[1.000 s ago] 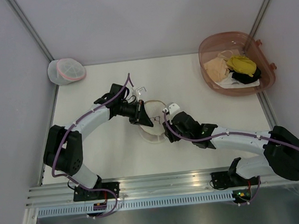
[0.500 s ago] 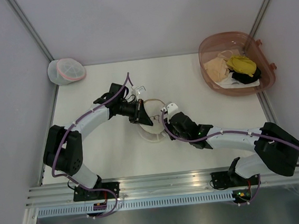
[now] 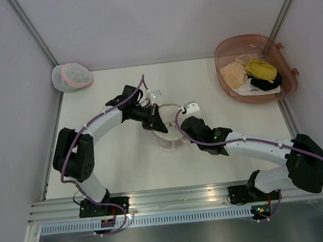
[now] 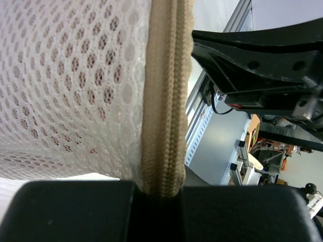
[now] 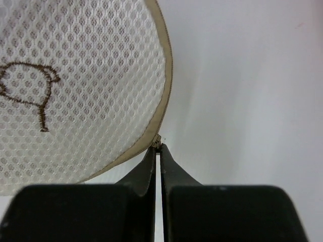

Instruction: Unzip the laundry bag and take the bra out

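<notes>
The laundry bag (image 3: pixel 170 144), a round cream mesh bag with a beige zipper band, is held between both arms at the table's middle. My left gripper (image 3: pixel 159 126) is shut on its zipper band (image 4: pixel 166 101), which runs straight into the jaws. My right gripper (image 5: pixel 158 149) is shut on the small metal zipper pull (image 5: pixel 157 142) at the bag's rim, beside the mesh face with its brown bra outline (image 5: pixel 30 88). In the top view the right gripper (image 3: pixel 181 131) sits at the bag's right side. A dark reddish tint shows through the mesh holes (image 4: pixel 96 93); the bra itself is hidden.
A whiter round bag with a pink band (image 3: pixel 71 77) lies in the back left corner. A pinkish basin (image 3: pixel 221 51) at the back right holds yellow, beige and black garments. Walls close in the table on three sides.
My right gripper has closed, its tips now pinching the zipper pull. The left arm has shifted slightly back and right with the bag's edge in it.
</notes>
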### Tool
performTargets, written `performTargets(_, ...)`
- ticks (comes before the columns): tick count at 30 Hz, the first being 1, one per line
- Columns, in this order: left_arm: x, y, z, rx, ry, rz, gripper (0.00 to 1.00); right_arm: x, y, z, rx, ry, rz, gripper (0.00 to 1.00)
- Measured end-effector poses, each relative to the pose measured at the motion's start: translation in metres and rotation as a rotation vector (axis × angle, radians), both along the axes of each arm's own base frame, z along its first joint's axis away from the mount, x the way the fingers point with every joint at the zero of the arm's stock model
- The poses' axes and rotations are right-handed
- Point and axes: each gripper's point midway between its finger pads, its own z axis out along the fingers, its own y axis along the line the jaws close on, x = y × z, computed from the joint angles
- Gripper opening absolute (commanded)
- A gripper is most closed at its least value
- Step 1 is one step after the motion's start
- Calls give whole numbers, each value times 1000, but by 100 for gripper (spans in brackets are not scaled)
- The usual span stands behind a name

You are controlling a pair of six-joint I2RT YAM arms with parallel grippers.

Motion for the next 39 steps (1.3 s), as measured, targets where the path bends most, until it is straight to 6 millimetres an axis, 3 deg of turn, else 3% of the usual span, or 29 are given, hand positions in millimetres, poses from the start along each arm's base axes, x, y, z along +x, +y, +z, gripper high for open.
performTargets(4,8,-12,-1,13,-6,-53,3,1,-14,10,-50,-4,-61,0)
performTargets(5,9,-16,-2,15,-9,-69,8,0,-16,10,-60,1,-64,1)
performTargets(6,10,-19,-3,16,-6,-82,16,-1,-18,10,-72,9,-65,0)
performTargets(7,12,-22,-4,16,-5,-97,40,-3,-20,9,-83,18,-66,0)
performTargets(8,16,-26,-6,17,-8,-111,50,-4,-22,9,-93,26,-65,0)
performTargets(10,26,-32,-11,29,-9,-121,89,-6,-24,8,-103,39,-62,0)
performTargets(12,45,-39,-16,59,-22,-103,99,-10,-24,7,-103,57,-51,0)
performTargets(17,93,-34,-21,182,-133,34,100,-17,-20,17,-33,67,-38,0)
performTargets(20,109,-12,-20,253,-181,184,100,-20,-16,21,9,73,-39,0)
performTargets(23,89,22,-22,303,-174,327,99,-25,-8,17,59,112,-26,0)
performTargets(27,30,53,-20,271,-121,477,99,-41,21,1,180,216,56,0)
performTargets(33,-27,60,-26,127,-19,613,100,-71,86,-21,436,418,229,0)
performTargets(39,-37,55,-17,18,52,686,100,-79,126,0,618,458,349,0)
